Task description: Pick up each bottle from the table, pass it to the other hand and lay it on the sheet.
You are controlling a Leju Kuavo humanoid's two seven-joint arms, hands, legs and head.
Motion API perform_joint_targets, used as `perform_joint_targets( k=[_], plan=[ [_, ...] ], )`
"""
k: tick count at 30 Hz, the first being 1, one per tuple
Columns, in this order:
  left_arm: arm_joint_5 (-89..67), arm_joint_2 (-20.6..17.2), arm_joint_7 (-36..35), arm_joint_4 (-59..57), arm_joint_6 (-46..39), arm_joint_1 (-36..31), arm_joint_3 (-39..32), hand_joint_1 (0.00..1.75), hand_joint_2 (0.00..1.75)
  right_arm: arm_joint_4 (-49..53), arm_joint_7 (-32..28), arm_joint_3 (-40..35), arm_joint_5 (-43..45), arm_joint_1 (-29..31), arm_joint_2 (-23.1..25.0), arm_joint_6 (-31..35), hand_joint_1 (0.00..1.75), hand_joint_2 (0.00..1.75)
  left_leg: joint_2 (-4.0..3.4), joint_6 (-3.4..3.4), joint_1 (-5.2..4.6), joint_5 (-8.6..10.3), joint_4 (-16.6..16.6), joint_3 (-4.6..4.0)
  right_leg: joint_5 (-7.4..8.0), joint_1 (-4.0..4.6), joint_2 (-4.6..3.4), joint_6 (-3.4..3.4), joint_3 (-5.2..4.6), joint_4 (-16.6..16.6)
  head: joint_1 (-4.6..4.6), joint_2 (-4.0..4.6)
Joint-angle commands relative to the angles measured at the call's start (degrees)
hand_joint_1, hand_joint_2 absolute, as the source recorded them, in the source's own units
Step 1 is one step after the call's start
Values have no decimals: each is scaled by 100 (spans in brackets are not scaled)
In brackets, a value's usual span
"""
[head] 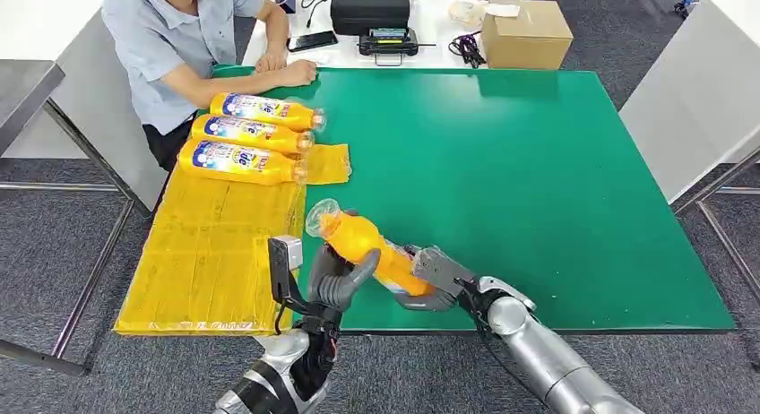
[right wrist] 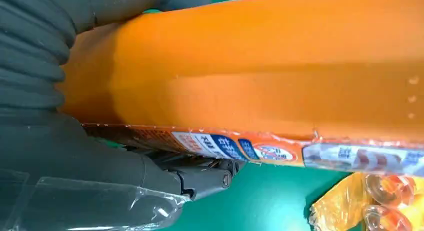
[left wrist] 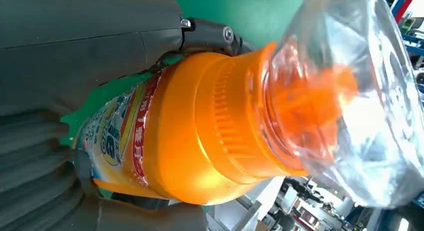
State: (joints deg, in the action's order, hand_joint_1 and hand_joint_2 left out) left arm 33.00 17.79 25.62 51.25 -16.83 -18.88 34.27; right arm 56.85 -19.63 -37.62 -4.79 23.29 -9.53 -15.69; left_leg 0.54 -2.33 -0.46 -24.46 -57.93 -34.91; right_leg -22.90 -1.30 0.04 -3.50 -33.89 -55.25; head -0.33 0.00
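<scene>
Robot hand, right (head: 428,280): grips bottle (head: 367,244) base. Robot hand, left (head: 339,284): wraps its neck end. Advice: confirm left grip before right releases; then lay on sheet (head: 206,253).

Both arms were silver metal with rounded joints. The left hand (head: 341,284) had dark grey fingers, a black cable at its wrist; the right hand (head: 430,275) wore a grey ribbed cover with small screws.
</scene>
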Motion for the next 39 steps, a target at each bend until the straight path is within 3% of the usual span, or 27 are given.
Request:
perform_joint_targets(
  k=[1,4,6,7,9,10,15,16,19,22,24,30,39],
  plan=[
    [-109,-28,56,-318,-50,-155,-56,175,175,-131,9,-147,-50,124,11,78,150,175,-9,11,6,-7,0,17,-4,7,-6,13,16,2,2,0],
    [-175,-16,50,-342,-42,-152,-90,175,175,-112,-10,-108,-55,97,52,80,152,175,-7,10,4,-6,1,16,-4,5,-4,13,15,2,0,0],
    [-197,-11,50,-386,-47,-173,-92,175,175,-92,-32,-59,2,104,82,53,134,175,-10,14,7,-9,-1,20,-6,8,-6,16,19,2,-2,0],
    [-211,-5,65,-385,-45,-162,-99,175,175,-70,-46,-13,79,100,96,-1,87,175,-7,9,4,-4,2,11,-2,5,-4,11,10,2,0,0],
    [-236,-1,80,-390,-54,-157,-121,175,175,-27,-44,21,93,100,106,17,51,175,-11,13,6,-10,-1,19,-7,7,-8,16,16,-1,0,0],
    [-237,1,85,-392,-63,-157,-129,175,175,-24,-40,25,89,105,109,24,17,175,-9,12,6,-9,-2,16,-6,7,-6,14,14,-1,0,0],
    [-237,0,85,-390,-62,-162,-131,175,175,-21,-37,26,87,116,110,23,17,175,-11,14,6,-11,-2,21,-8,7,-7,16,19,-1,0,0],
    [-231,3,86,-387,-56,-161,-149,175,175,-22,-38,43,85,107,115,40,0,175,-4,7,4,-3,0,8,-2,4,-2,9,8,1,0,0],
    [-308,-32,165,-243,-99,-108,-192,175,175,25,-19,113,65,68,134,144,0,175,-10,10,5,-7,1,15,-4,6,-7,13,13,2,-2,0],
    [-950,-200,477,-44,-660,-126,-6,175,175,163,-7,272,-10,-114,89,359,0,175,-4,10,4,-4,2,12,-4,5,-1,12,11,1,2,0],
    [-1498,-276,759,249,-1138,-24,-66,175,175,310,21,426,-548,-367,-6,975,0,175,-3,13,7,-7,1,17,-7,8,1,16,17,2,0,0],
    [-2107,-397,714,1137,-1356,370,-258,175,175,475,68,860,-1099,-709,110,1539,0,175,-7,13,7,-11,0,18,-9,8,-4,15,18,1,0,0],
    [-2614,-469,634,1729,-1540,592,-350,175,175,689,60,1201,-1467,-997,129,1727,0,175,-11,15,7,-11,0,18,-8,8,-8,17,16,0,0,0]
  ],
)
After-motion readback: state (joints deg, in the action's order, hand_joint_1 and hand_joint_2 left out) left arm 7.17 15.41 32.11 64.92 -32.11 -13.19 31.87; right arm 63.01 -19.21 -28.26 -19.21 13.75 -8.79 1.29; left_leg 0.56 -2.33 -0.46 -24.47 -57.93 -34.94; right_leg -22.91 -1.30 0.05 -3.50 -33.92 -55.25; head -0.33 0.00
